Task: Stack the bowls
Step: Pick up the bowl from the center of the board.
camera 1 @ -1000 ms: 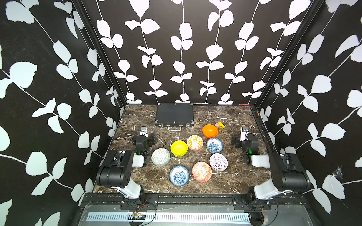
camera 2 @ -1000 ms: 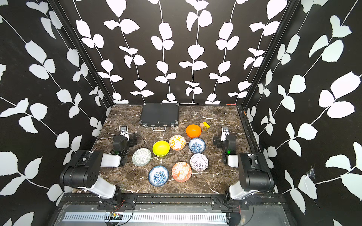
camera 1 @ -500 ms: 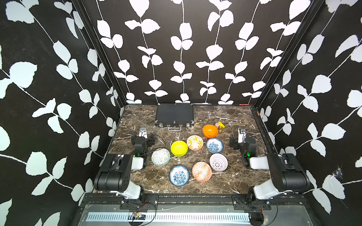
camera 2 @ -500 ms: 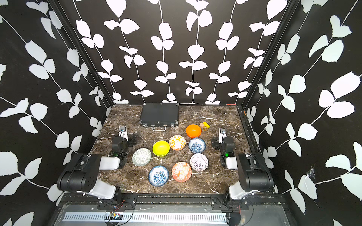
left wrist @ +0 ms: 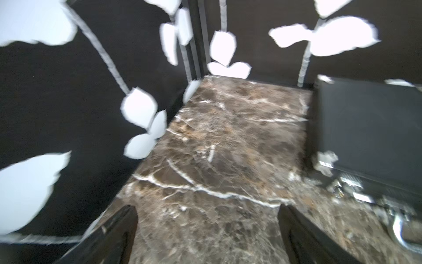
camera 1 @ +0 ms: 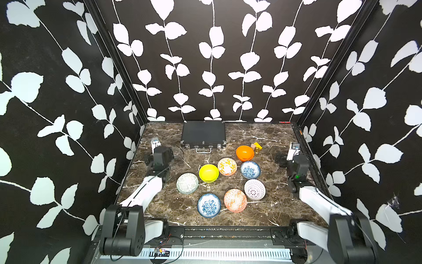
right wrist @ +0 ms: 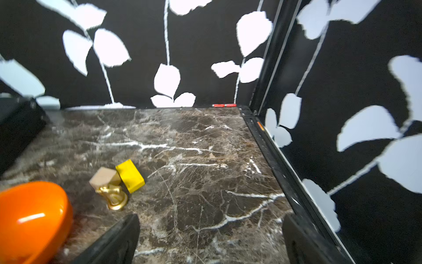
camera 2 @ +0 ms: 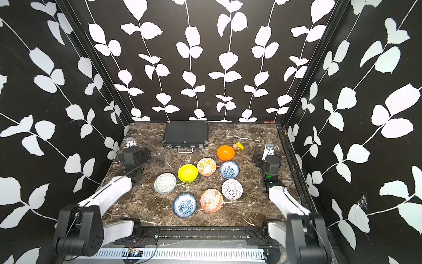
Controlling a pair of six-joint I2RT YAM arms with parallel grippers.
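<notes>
Top views both give me the same count: eight small round bowls, every one sitting singly on the brown marble tabletop (camera 1: 159, 205), none nested, so by my read stacking hasn't started. The plain yellow bowl (camera 1: 208, 173), orange-leaf bowl (camera 1: 227, 166) and far blue-floral white bowl (camera 1: 250, 169) form a middle row, with the plain orange bowl (camera 1: 244, 153) behind. The grey-green patterned bowl (camera 1: 187, 183) is off to the left. The near blue-floral white bowl (camera 1: 209, 205), orange-geometric bowl (camera 1: 235, 200) and white purple-dotted bowl (camera 1: 254, 189) sit closest to the arm bases. Left gripper (left wrist: 206, 212) and right gripper (right wrist: 210, 220) are both spread wide and pinch nothing, with bare marble between the fingers, out at the table's sides apart from the cluster. The flat black case (camera 1: 203, 133) and small yellow block (camera 1: 257, 145) at the back aren't mine to move. All eight bowls are left to stack.
</notes>
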